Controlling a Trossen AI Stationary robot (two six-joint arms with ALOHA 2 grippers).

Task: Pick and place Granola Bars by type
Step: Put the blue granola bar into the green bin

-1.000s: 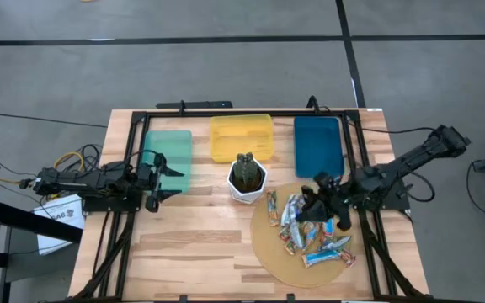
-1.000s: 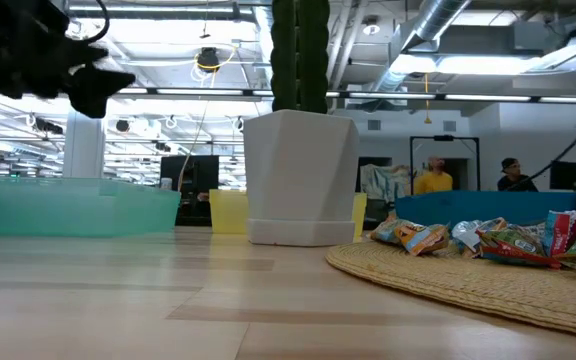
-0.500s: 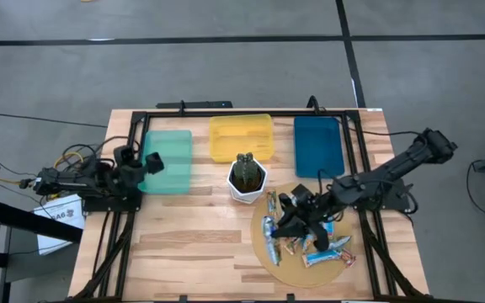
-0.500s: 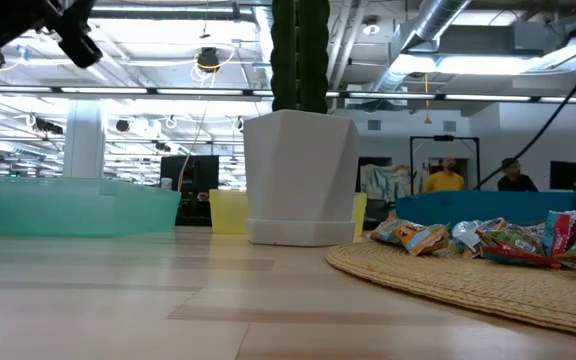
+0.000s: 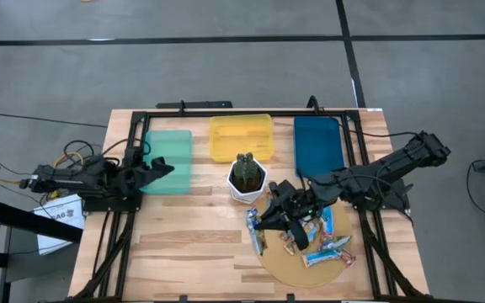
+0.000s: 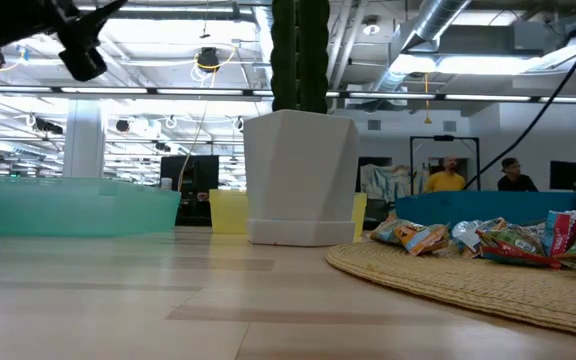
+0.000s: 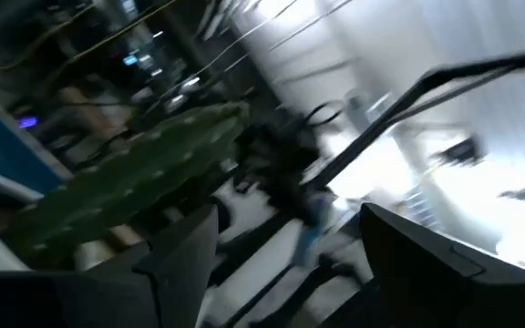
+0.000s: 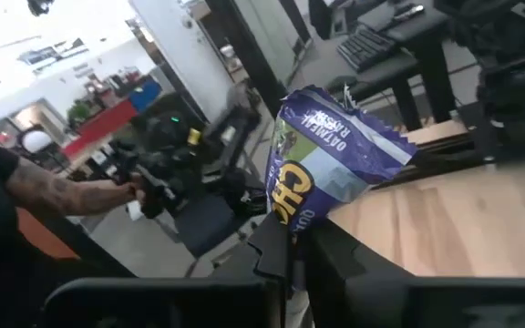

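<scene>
Currently the right tool [image 5: 259,227] is raised high over the left edge of the round woven straw mat [image 5: 269,259], just in front of the white pot holding a dark green cactus [image 5: 247,178]. Its fingers are clamped on one blue foil-wrapped granola bar [image 8: 331,164]; the right wrist view shows the wrapper pinched at its lower end and standing up past the fingers. High view: this bar [image 5: 253,230] is held above the mat's left rim. Remaining foil-wrapped granola bars [image 5: 320,244], blue, orange and silver, in a loose pile on the mat, to the right of the tool.

Left tool [image 5: 160,169] hovers over the inner edge of the translucent green tray [image 5: 168,145], fingers spread apart, nothing between them.

Yellow tray [image 5: 240,137] and dark blue tray [image 5: 317,143] lie along the far side of the wooden surface [image 5: 183,244]
</scene>
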